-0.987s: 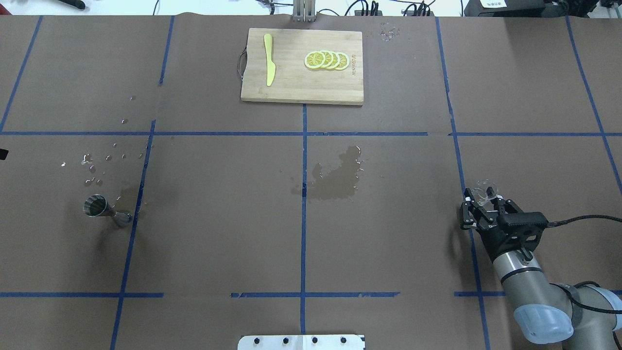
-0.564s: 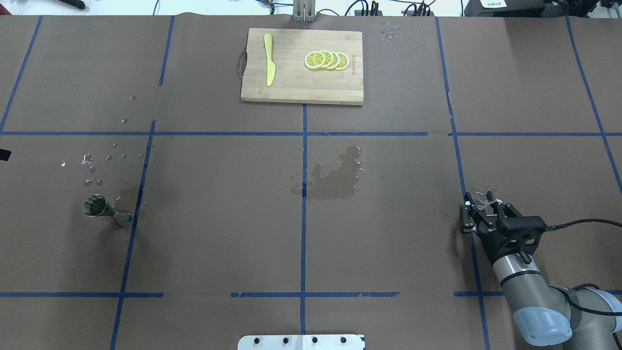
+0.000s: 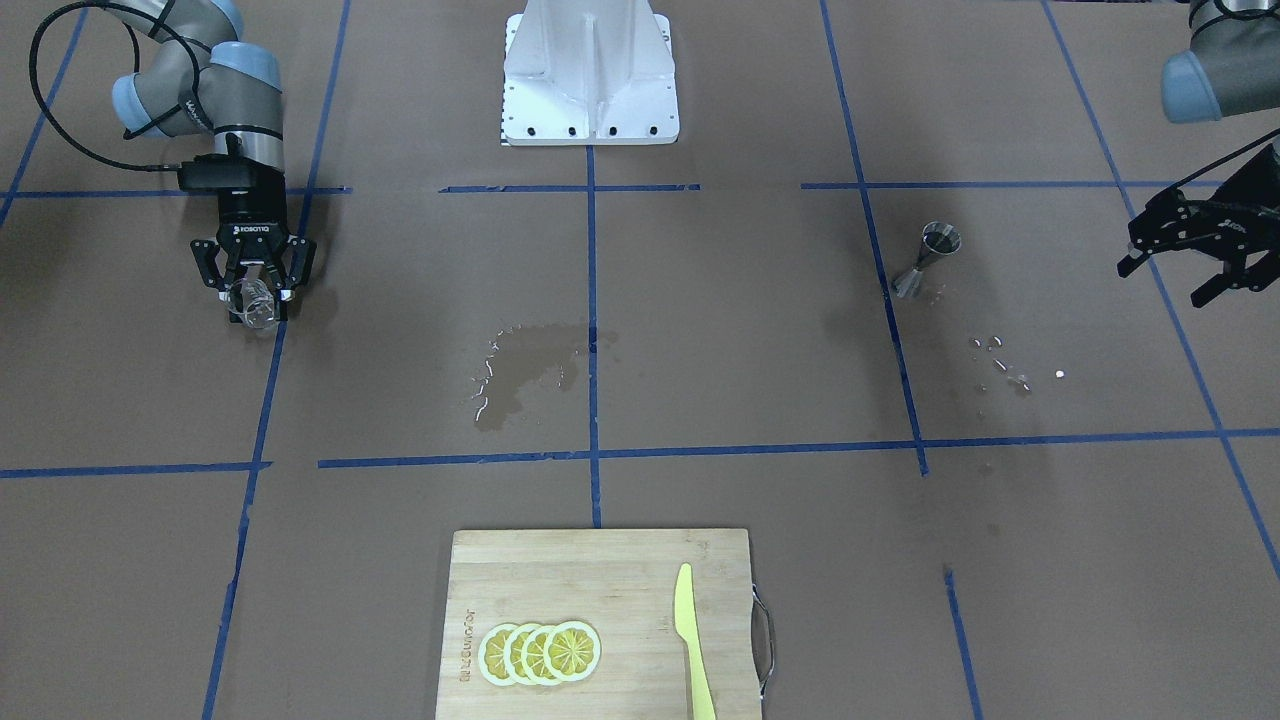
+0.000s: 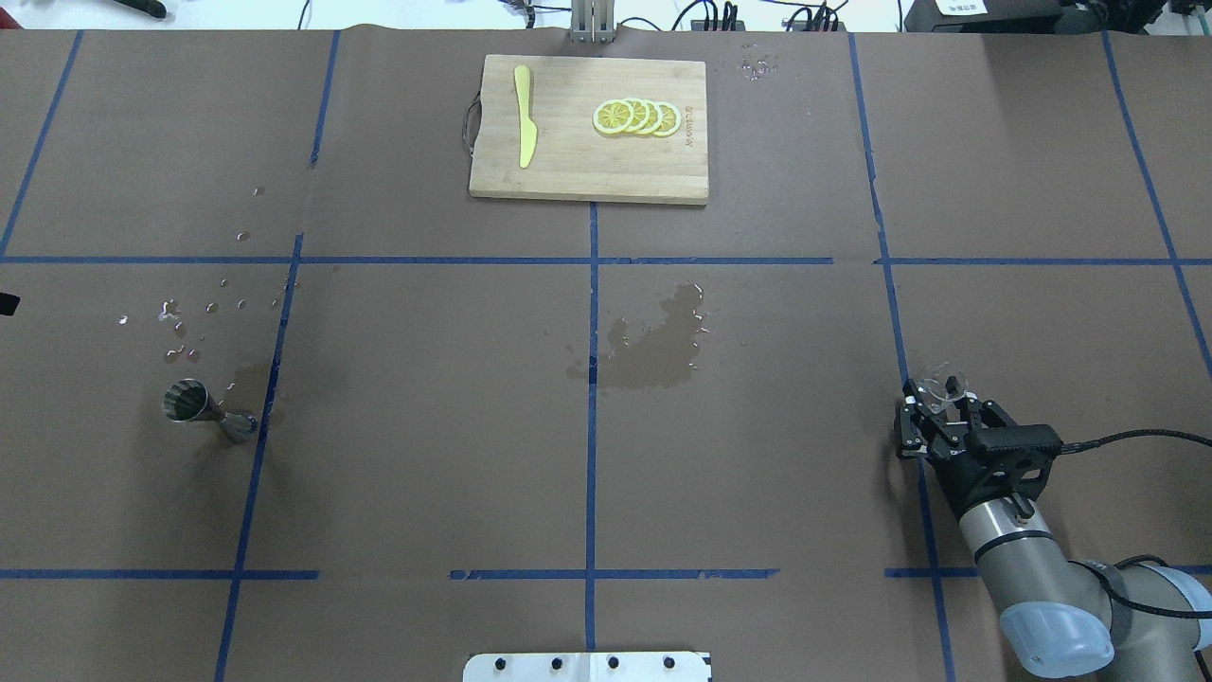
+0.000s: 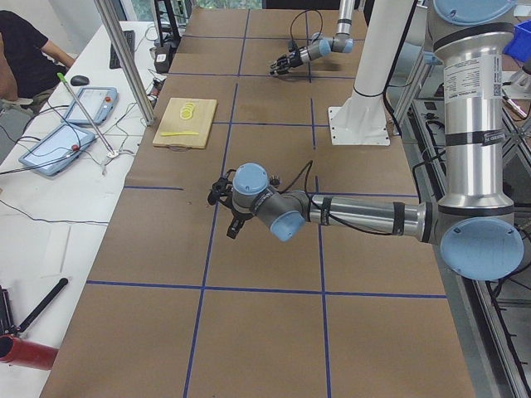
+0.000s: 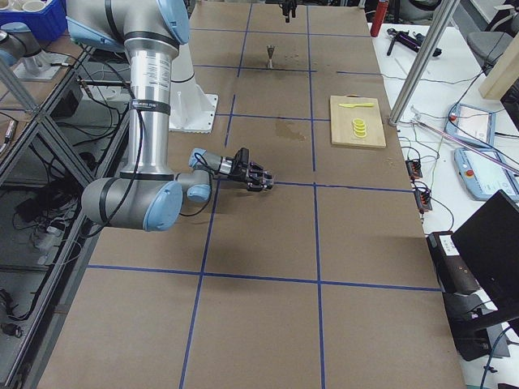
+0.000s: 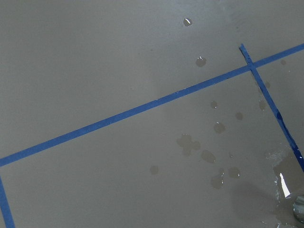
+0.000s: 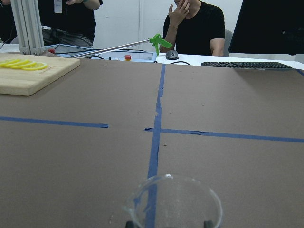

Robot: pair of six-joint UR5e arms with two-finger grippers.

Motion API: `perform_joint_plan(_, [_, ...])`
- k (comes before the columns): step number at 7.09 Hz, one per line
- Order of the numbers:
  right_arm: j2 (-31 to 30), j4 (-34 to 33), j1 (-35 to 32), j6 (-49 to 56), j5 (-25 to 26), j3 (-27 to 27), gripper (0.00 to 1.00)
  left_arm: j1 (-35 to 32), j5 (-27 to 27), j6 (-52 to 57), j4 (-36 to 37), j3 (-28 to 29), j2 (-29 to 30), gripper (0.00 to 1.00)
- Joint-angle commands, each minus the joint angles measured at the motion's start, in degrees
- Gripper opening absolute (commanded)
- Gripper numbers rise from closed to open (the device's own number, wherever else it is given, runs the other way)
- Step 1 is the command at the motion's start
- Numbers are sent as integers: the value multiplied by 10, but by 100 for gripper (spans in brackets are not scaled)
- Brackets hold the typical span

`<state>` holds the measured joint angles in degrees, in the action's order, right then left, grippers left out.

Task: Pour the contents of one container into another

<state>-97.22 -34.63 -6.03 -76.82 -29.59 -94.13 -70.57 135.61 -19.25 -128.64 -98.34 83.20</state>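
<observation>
The right claw [image 4: 937, 396] reaches out low and nearly level over the table [image 4: 426, 474] on the robot's right side. Its two fingers are closed narrowly on the sides of the glass [image 4: 943, 382]. The wrist view looks over the rim of the glass [image 8: 173, 204], which sits upright between the fingertips. Whether there is any liquid in it cannot be told.

The metal jigger [image 4: 196, 405] stands on end with its mouth up, far over on the robot's left side. It is well apart from the glass and in about the same row of the table. A dark wet patch [image 4: 653, 346] lies between them, a little farther out from the robot.

For the pour, the glass has to travel sideways towards the robot's left, about half the width of the table. The left claw [image 3: 1165, 283] is much nearer to the jigger [image 3: 930, 258]. It hangs above the table just outside it with its fingers spread wide and nothing between them. The likely choice is therefore a long reach by the right arm, or the left arm bringing the jigger towards the middle.
</observation>
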Motion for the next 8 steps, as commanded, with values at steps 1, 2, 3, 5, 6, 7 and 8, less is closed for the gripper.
perform_joint_plan(1, [-1,0,1,0,0,0,69,0,0,0,0,-2,-2,100])
perform_joint_plan(2, [-1,0,1,0,0,0,74,0,0,0,0,-2,-2,100])
perform_joint_plan(3, [-1,0,1,0,0,0,78,0,0,0,0,-2,-5,100])
perform_joint_plan(5, [0,0,2,0,-1,0,78,0,-1,0,-1,-4,-4,100])
perform_joint_plan(6, [0,0,1,0,-1,1,78,0,-1,0,0,-4,-4,100])
perform_joint_plan(7, [0,1,2,0,-1,0,78,0,-1,0,0,-7,-5,100])
perform_joint_plan(8, [0,0,2,0,-1,0,78,0,-1,-1,0,-9,-5,100])
